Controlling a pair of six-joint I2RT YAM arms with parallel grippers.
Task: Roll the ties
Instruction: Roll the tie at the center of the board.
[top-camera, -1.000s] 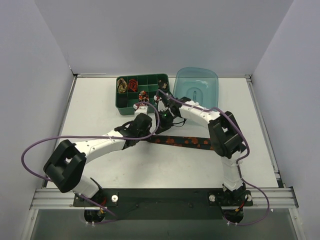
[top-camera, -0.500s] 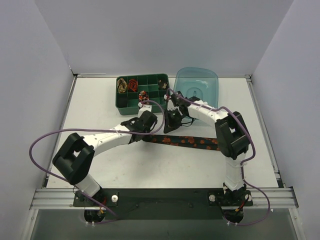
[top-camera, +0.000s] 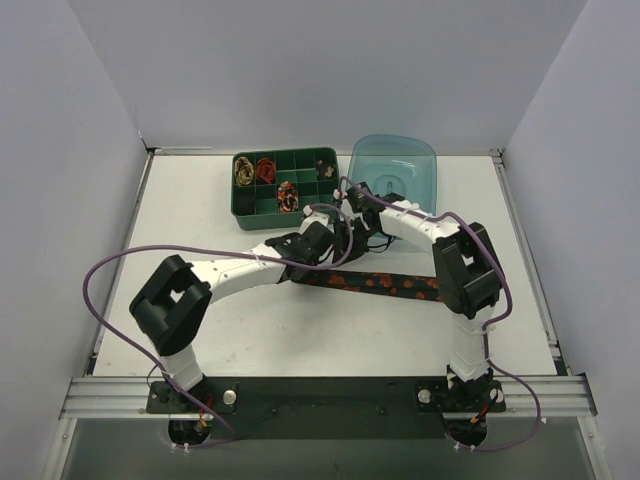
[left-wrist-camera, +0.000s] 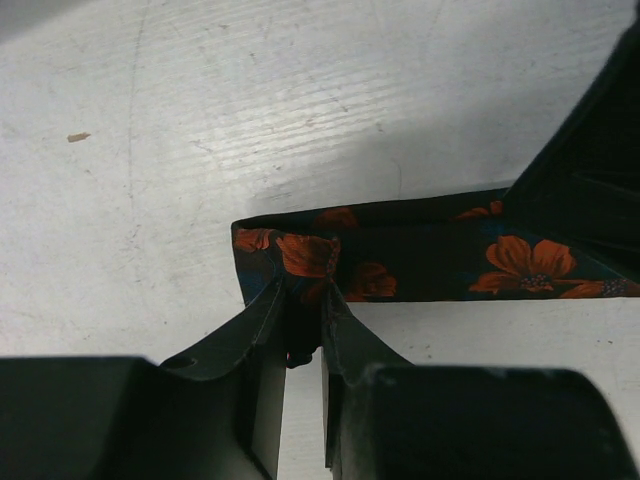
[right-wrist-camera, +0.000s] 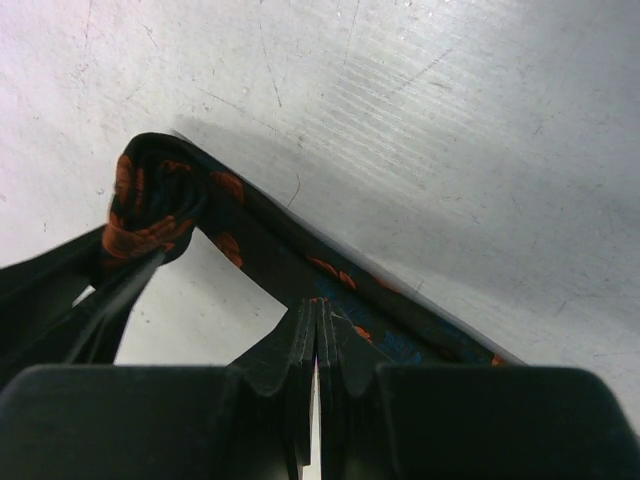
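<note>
Gripping the flowered tie (left-wrist-camera: 420, 250): left tool (left-wrist-camera: 303, 325), seemingly right tool (right-wrist-camera: 317, 335) too

My left gripper (left-wrist-camera: 303, 312) and right gripper (right-wrist-camera: 316, 318) crowd each other at the folded end of the tie (top-camera: 390, 283). Just beyond them the green tray (top-camera: 248, 203) and blue tub (top-camera: 400, 160) block the way. The table (top-camera: 300, 330) nearer me lies open.

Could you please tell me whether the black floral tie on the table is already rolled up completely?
No, most of the tie lies flat in a long strip across the table.
</note>
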